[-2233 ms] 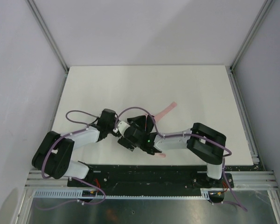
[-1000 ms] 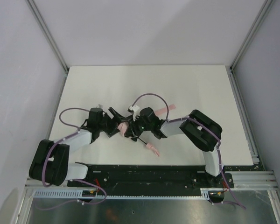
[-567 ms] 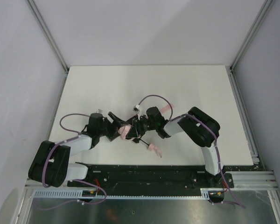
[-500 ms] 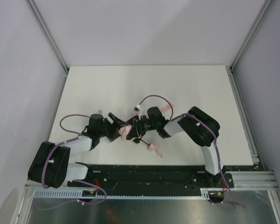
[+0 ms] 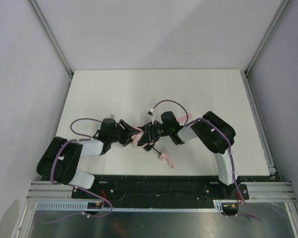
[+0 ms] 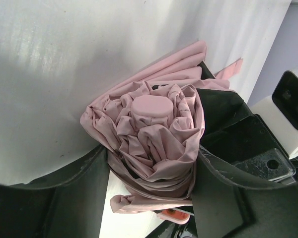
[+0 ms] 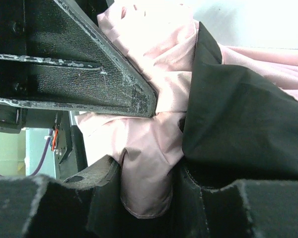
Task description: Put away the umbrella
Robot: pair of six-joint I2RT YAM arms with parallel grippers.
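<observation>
The pale pink umbrella [image 5: 137, 138] lies folded near the table's front middle, its fabric bunched between both grippers. Its black shaft runs down right to the pink handle [image 5: 165, 158] on the table. My left gripper [image 5: 129, 137] is shut on the folded canopy end; in the left wrist view the rolled fabric [image 6: 156, 131] fills the space between the two black fingers. My right gripper [image 5: 148, 135] comes from the right and is shut on a fold of pink fabric [image 7: 146, 168]. A pink strap end [image 5: 187, 117] shows behind the right arm.
The white table [image 5: 154, 89] stretches behind the arms, with grey walls and metal rails on the left, back and right. A black base plate [image 5: 154, 186] runs along the near edge. Purple cables loop over both arms.
Both grippers have stayed close together over the umbrella fabric. The left gripper has barely moved and the right wrist has shifted slightly right. The handle lies in nearly the same place.
</observation>
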